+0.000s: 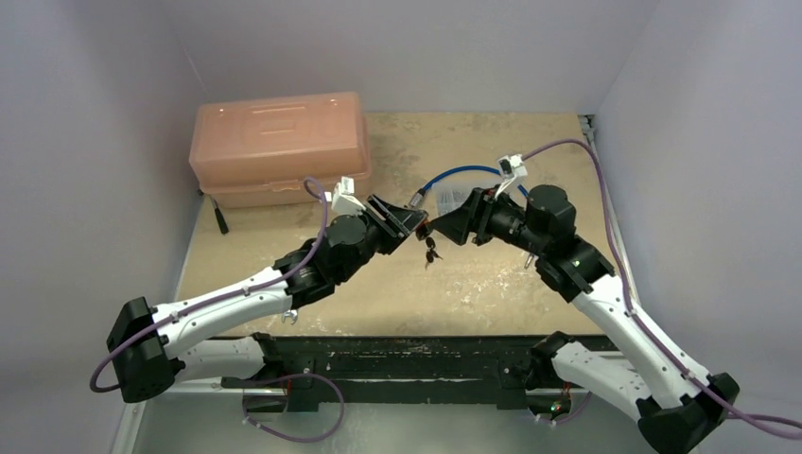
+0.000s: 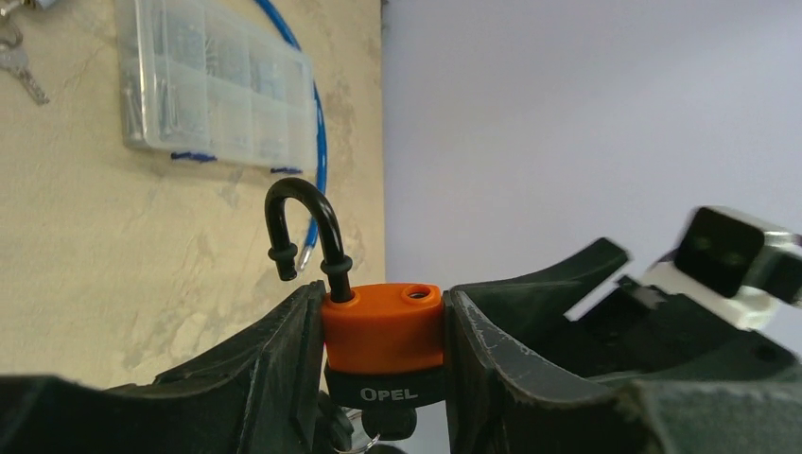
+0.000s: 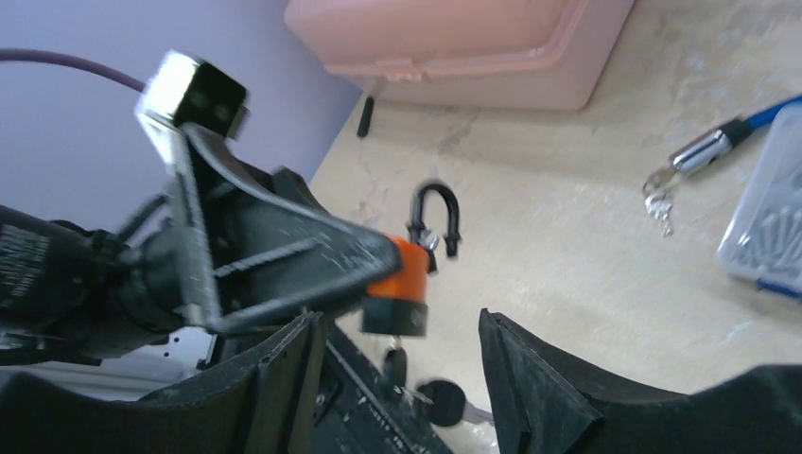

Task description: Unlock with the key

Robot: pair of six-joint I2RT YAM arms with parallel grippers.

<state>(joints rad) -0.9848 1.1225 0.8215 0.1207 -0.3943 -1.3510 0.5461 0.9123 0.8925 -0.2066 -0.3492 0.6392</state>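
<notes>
My left gripper [image 2: 383, 305] is shut on the orange body of a padlock [image 2: 383, 331] marked OPEL, held in the air above the table. Its black shackle [image 2: 303, 222] stands open, one end out of its hole. A black-headed key [image 3: 394, 364] sticks in the bottom of the lock, and a second key [image 3: 443, 402] hangs from its ring. My right gripper [image 3: 402, 336] is open, its jaws on either side of the hanging keys and just below the padlock [image 3: 402, 284], touching nothing. In the top view the two grippers [image 1: 411, 224] [image 1: 444, 230] meet at mid-table.
A pink toolbox [image 1: 279, 147] stands at the back left, with a black-handled screwdriver [image 1: 221, 219] in front of it. A clear compartment box [image 1: 459, 200] and a blue cable lock [image 1: 463, 173] with its own keys [image 3: 659, 203] lie at the back centre.
</notes>
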